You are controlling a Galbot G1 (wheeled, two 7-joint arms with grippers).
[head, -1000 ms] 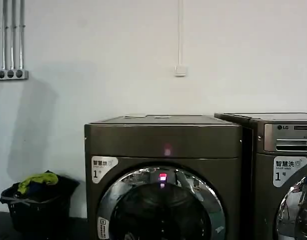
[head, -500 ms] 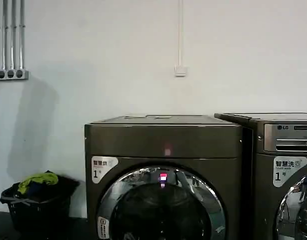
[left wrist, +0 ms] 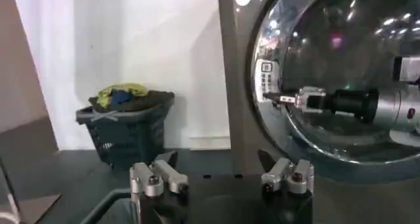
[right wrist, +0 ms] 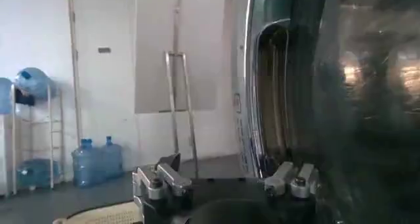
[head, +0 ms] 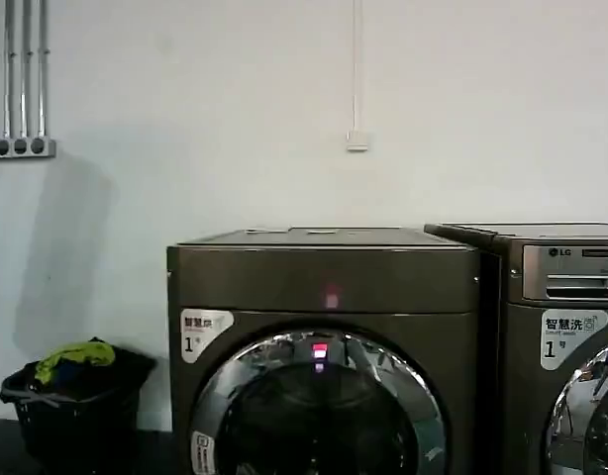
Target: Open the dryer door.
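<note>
The dryer [head: 324, 277], a bronze-grey machine with a pink light and a white "1" sticker, stands in the middle of the head view. The dryer door [head: 319, 421], dark glass in a wide chrome rim, is open just a crack. My left gripper [left wrist: 221, 173] hangs open and empty, low in front of the door [left wrist: 341, 48] near its rim. My right gripper [right wrist: 224, 176] is also open and empty, one finger [right wrist: 289, 176] close beside a dark recess in the chrome rim [right wrist: 252, 81]. Another gripper [left wrist: 289, 99] shows across the glass, tips at the rim.
A similar LG-marked machine [head: 561, 297] stands directly right of the dryer. A black laundry basket [head: 71, 396] with clothes sits on the floor to the left by the wall. The right wrist view shows water bottles [right wrist: 98, 159] and a metal frame [right wrist: 180, 107] farther off.
The reflections in the two chrome doors have shifted a little. The dryer has not moved, but its door has just started to open.
</note>
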